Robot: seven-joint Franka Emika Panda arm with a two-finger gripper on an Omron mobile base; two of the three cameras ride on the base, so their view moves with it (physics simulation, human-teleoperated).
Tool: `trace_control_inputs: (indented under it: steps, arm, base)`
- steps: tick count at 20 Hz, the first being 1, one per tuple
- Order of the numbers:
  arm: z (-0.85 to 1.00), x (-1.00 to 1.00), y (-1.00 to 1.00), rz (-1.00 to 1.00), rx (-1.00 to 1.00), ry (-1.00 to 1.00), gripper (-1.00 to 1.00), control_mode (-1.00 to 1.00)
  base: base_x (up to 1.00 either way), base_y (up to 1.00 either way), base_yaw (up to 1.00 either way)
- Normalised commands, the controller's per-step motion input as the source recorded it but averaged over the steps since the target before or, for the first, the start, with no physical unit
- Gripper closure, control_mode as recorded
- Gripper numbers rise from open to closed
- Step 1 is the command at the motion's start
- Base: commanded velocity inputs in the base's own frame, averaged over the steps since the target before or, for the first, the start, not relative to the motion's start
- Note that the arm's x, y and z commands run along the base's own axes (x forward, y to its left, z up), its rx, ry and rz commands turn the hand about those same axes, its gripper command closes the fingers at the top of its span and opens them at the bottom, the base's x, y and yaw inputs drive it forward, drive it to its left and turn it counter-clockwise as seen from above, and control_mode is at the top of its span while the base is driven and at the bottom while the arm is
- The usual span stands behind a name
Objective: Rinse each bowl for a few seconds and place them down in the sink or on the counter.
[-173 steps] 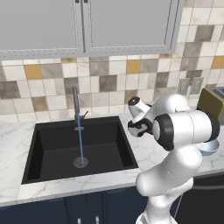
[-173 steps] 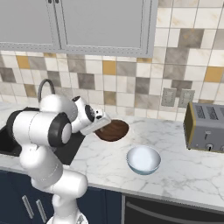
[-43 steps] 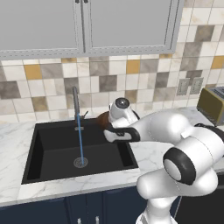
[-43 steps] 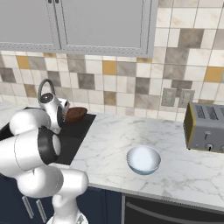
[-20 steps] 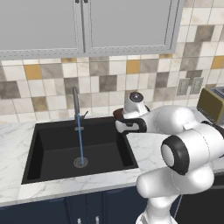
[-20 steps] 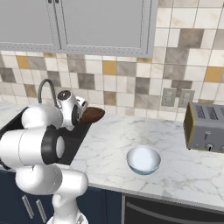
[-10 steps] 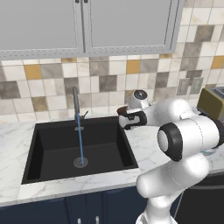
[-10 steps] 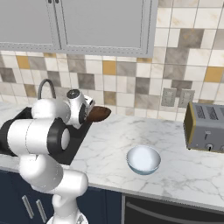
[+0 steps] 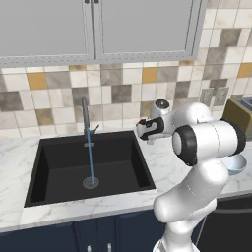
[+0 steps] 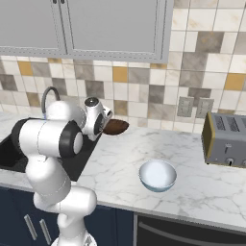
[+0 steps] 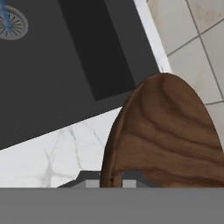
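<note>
The gripper [image 10: 106, 126] clamps the rim of the dark brown wooden bowl [image 10: 116, 127], holding it above the white marble counter [image 10: 192, 180] just right of the black sink [image 9: 88, 165]. Water runs from the faucet [image 9: 85, 113] to the drain [image 9: 90, 182], and the white bowl [image 10: 157, 175] sits near the counter's front edge, well apart from the toaster [image 10: 226, 139].

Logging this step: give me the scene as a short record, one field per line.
held item: brown bowl, gripped at its rim by the claw
bowl position: above the counter, just right of the sink
white bowl: white bowl upright on the counter, untouched
faucet: faucet running, blue stream falling to the drain
toaster: toaster at far right
</note>
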Motion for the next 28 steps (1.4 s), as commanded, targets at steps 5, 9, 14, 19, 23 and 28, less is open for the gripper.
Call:
trace_control_inputs:
  steps: [5,9,14,19,23,28]
  arm:
    - [-0.18,0.24,-0.25,-0.01,0.01,0.06,1.00,-1.00]
    - [-0.24,0.17,-0.26,0.00,0.01,0.05,1.00,-1.00]
    - [-0.29,0.09,-0.22,0.00,0.00,0.04,1.00,-1.00]
    - [-0.29,0.01,-0.17,0.01,0.00,0.01,1.00,-1.00]
    - [-0.28,0.00,-0.07,0.01,-0.05,-0.05,1.00,-1.00]
    - [-0.25,0.00,-0.05,0.00,-0.02,-0.01,-1.00,-1.00]
  base:
    - [0.00,0.00,0.00]
    - [0.00,0.00,0.00]
    - [0.00,0.00,0.00]
    - [0.00,0.00,0.00]
    - [0.00,0.00,0.00]
    - [0.00,0.00,0.00]
